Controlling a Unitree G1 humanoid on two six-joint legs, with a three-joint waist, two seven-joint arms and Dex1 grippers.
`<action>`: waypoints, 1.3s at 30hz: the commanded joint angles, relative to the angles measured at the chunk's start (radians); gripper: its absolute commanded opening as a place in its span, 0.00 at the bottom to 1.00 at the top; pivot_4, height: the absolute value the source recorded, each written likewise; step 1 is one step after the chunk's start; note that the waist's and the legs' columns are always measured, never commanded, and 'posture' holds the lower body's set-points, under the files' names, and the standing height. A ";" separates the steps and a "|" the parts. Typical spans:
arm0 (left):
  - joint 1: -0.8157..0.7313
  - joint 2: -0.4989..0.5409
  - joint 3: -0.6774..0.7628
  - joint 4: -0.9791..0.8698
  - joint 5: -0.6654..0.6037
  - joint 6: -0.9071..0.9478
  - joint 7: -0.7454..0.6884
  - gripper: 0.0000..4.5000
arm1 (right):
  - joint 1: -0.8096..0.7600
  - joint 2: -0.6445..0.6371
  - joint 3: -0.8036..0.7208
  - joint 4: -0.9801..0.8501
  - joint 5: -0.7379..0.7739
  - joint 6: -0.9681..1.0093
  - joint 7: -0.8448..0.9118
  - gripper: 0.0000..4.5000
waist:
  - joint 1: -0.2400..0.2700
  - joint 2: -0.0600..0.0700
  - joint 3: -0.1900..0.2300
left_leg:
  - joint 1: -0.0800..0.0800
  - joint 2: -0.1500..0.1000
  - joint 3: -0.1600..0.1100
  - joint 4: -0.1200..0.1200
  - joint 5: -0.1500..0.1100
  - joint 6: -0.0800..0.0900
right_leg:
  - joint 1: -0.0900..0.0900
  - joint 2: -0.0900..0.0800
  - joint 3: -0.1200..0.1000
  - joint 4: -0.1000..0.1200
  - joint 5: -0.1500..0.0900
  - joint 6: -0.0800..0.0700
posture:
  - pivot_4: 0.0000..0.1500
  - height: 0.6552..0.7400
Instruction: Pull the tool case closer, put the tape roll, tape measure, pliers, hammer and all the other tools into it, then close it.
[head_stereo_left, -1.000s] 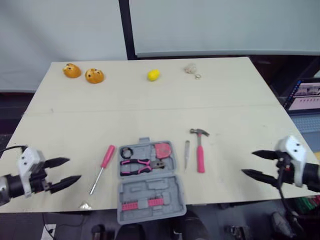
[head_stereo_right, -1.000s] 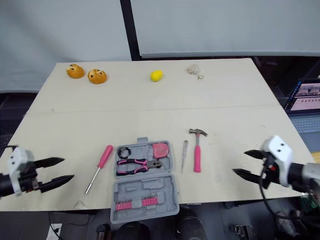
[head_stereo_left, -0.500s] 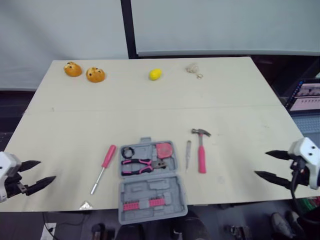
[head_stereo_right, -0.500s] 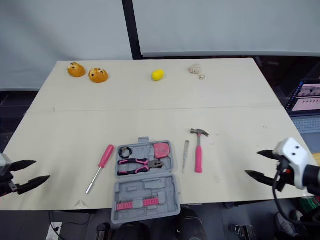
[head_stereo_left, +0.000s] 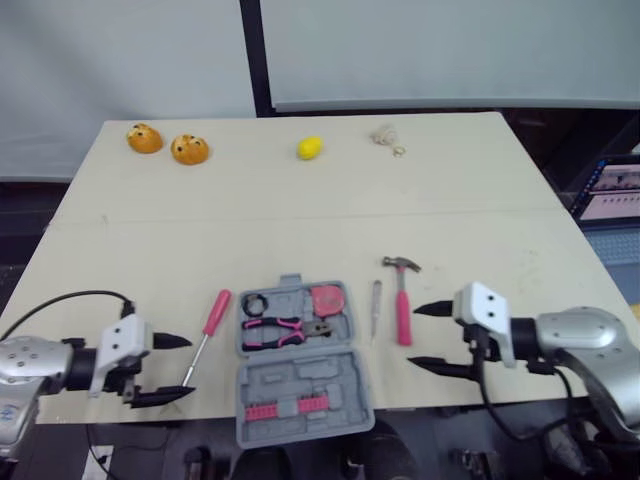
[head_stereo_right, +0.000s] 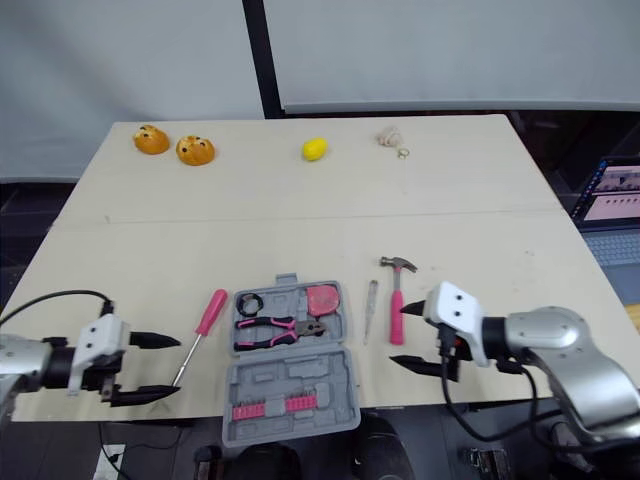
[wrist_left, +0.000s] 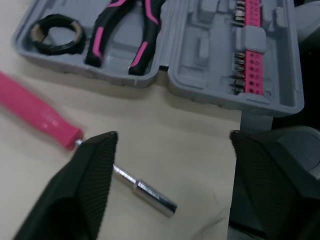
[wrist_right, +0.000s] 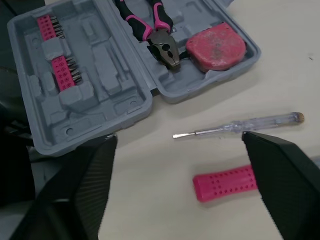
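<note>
**Beside the tool case, both grippers have closed in**

From the table's outer edges, my left gripper has swung in to the pink screwdriver and my right gripper to the hammer. Both gape wide and are empty. The case lies open at the near edge, holding the pliers, tape roll and tape measure. I judge the tool case comes next.

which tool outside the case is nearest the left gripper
The pink-handled screwdriver, left of the case, its tip by the left gripper; the hammer and thin tester lie right of the case.
</note>
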 joint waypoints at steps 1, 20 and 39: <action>-0.025 -0.020 -0.051 0.020 0.039 -0.027 0.021 0.70 | -0.047 0.027 0.080 0.027 -0.047 -0.017 -0.007 0.49 | -0.001 0.000 0.000 | 0.000 0.000 0.000 0.000 0.000 0.000 | 0.000 0.000 -0.001 0.000 0.000 0.000 | 1.00 0.87; -0.110 -0.124 -0.181 0.073 0.135 -0.084 0.140 0.01 | -0.185 0.210 0.299 0.241 -0.253 -0.108 -0.069 0.00 | 0.000 0.000 0.000 | 0.001 0.000 0.002 0.002 0.001 0.001 | -0.001 0.000 -0.003 0.004 0.000 0.000 | 1.00 0.87; -0.214 -0.215 -0.267 0.093 0.170 -0.027 0.183 0.01 | -0.194 0.331 0.308 0.298 -0.294 -0.104 -0.114 0.00 | 0.001 0.000 0.000 | 0.001 0.000 0.002 0.003 0.002 0.001 | -0.001 0.000 -0.004 0.006 0.000 0.000 | 1.00 0.87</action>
